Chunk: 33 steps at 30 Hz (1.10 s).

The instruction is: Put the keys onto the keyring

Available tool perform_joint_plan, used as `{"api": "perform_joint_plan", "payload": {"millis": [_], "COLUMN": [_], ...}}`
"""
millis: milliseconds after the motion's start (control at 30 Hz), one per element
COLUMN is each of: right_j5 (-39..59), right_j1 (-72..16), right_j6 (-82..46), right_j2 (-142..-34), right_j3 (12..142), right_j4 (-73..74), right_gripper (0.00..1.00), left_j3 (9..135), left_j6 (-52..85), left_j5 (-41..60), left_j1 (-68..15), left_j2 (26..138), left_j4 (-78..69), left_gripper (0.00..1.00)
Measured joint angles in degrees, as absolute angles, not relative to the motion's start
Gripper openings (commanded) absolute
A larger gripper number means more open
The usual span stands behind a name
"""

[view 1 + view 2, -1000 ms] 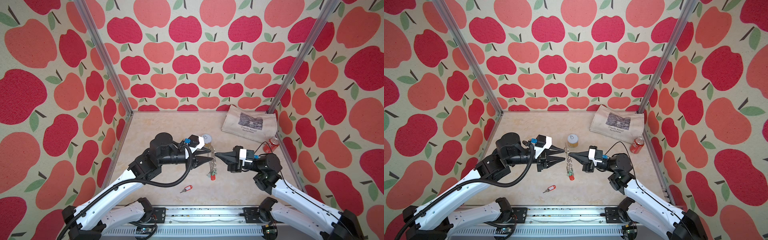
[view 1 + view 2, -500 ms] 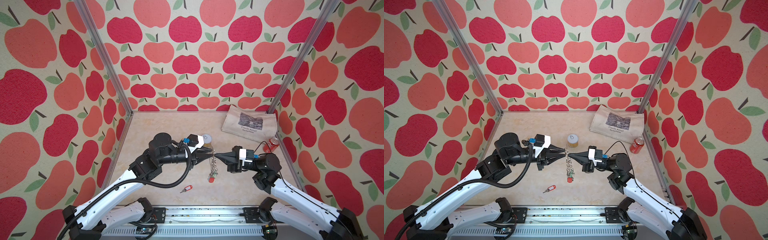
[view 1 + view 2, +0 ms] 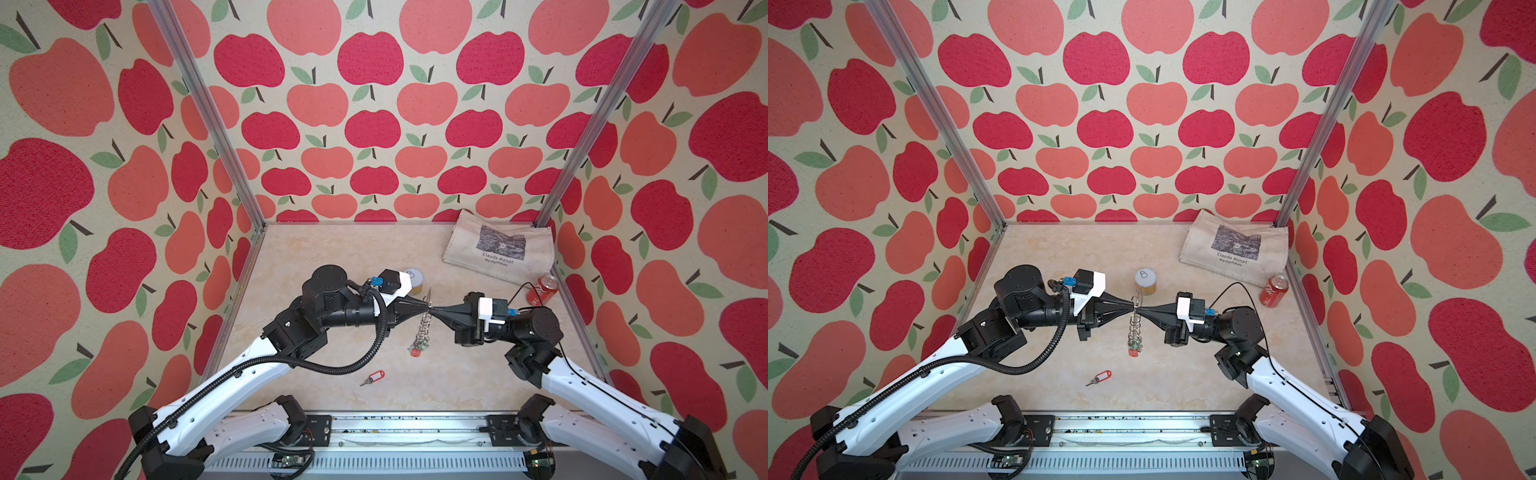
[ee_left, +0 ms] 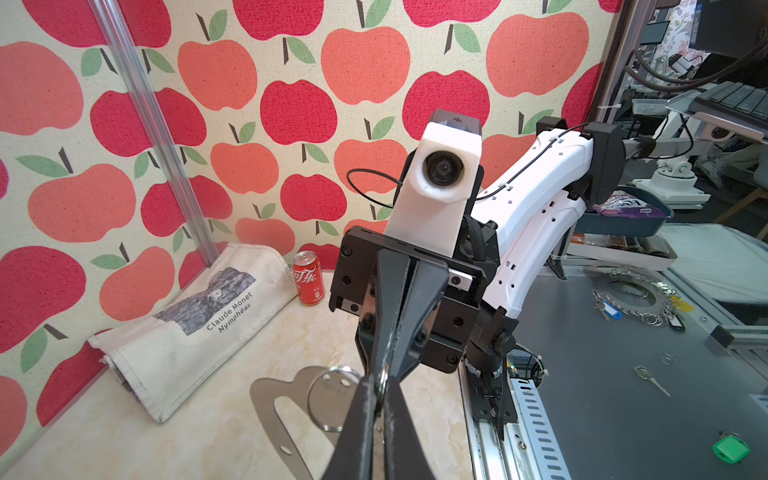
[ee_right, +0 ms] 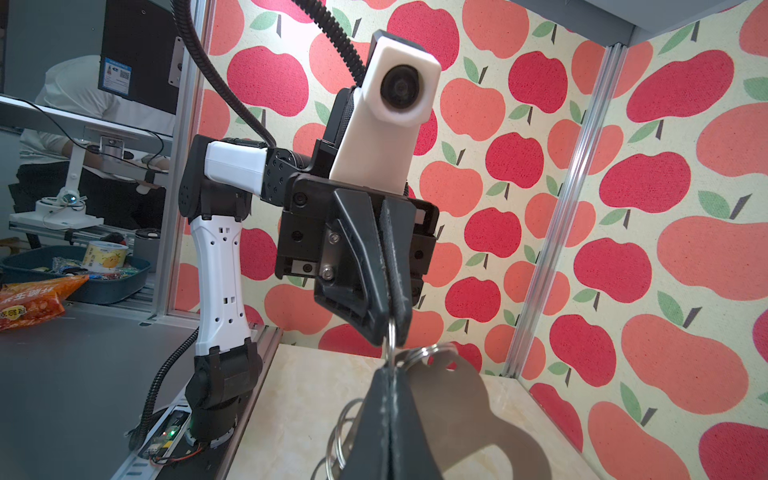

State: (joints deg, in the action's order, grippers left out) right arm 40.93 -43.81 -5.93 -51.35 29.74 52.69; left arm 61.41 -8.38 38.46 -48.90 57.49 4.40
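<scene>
Left gripper (image 3: 427, 309): fingers pressed together on a small metal ring at the keyring's edge; reaches in from the left, above the middle of the tabletop
Right gripper (image 3: 435, 311): fingers closed, pinching the same keyring from the opposite side; its tips almost meet those of the left gripper
Keyring (image 3: 424, 330): held up between the two grippers over the middle of the tabletop; edge-on in both top views, one end raised; the wrist views show its flat grey plate, oblong slot and split rings
Hung keys (image 3: 415, 351): a red tag and a green tag clustered at the keyring's lower end; whether they touch the tabletop cannot be told
Loose key (image 3: 374, 377): red tag with white label window; lies flat near the front edge, apart from both grippers
Tabletop (image 3: 316, 249): pale marbled surface
Tin can (image 3: 1145, 282): upright, pull-tab lid; just behind the gripper tips
Tote bag (image 3: 498, 249): printed "Claude Monet Nymphéas"; back right corner
Cola can (image 3: 542, 289): red, upright; at the right edge, just beside the tote bag
</scene>
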Motion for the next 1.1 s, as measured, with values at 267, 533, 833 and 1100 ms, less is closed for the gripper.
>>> {"api": "perform_joint_plan", "payload": {"millis": [267, 533, 833, 1100], "right_j5": [41.1, 39.8, 36.8, 34.0], "right_j1": [-43.8, -43.7, -46.1, -47.3], "right_j6": [-6.8, -3.0, 7.9, 12.3], "right_j2": [-51.4, -49.3, -45.1, -44.4], "right_j3": [29.7, 31.5, 39.9, 41.3], "right_j4": [52.4, 41.6, 17.4, 7.1], "right_gripper": [0.0, 0.42, 0.32, 0.3], "left_j3": [61.5, 65.1, 75.7, 77.2], "left_j6": [-10.2, -15.2, -25.8, -30.0], "left_j5": [38.4, 35.0, 23.6, 18.2], "left_j1": [-49.1, -50.7, -56.8, -58.2], "left_j2": [57.5, 58.3, 63.0, 65.5], "left_j4": [4.9, 14.8, 30.0, 35.9], "left_gripper": [0.0, 0.0, 0.0, 0.0]}}
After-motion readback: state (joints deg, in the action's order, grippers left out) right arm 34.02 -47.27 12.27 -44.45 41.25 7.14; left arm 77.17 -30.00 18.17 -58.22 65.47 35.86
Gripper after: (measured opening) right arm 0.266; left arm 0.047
